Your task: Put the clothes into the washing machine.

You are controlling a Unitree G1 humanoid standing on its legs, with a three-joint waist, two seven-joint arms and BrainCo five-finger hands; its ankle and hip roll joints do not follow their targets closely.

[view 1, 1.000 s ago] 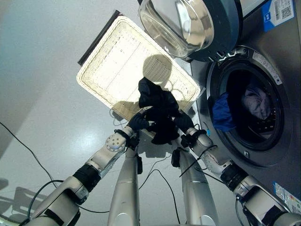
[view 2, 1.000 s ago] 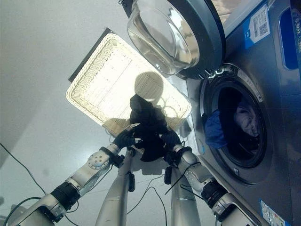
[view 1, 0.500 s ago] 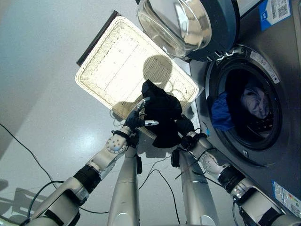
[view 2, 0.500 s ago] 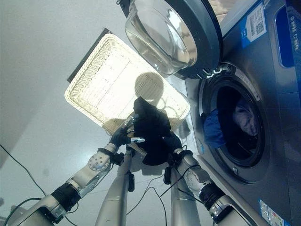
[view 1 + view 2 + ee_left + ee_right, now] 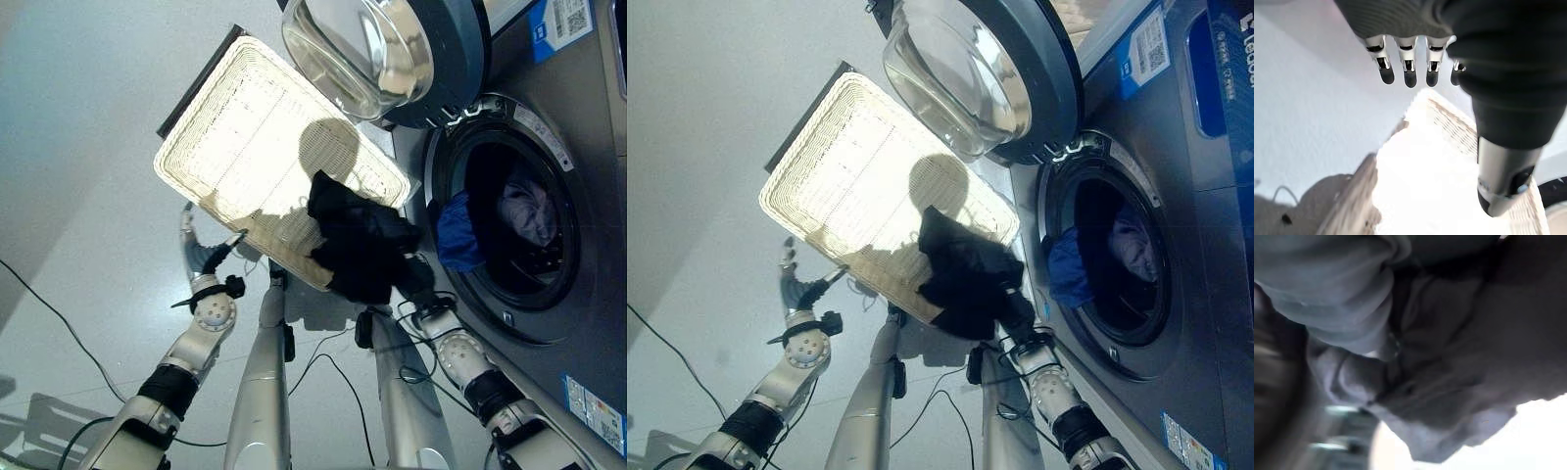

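Left eye view: right hand point(image 5: 416, 279) sits under a dark garment point(image 5: 361, 245), fingers hidden, grip unclear. Left hand point(image 5: 201, 257) spread, empty. Soft, light, floppy; best bunched mid-cloth.

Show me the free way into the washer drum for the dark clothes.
The upper half of the drum opening is bare. The lower half is crowded: blue cloth hangs over the left rim, pale clothes lie behind.
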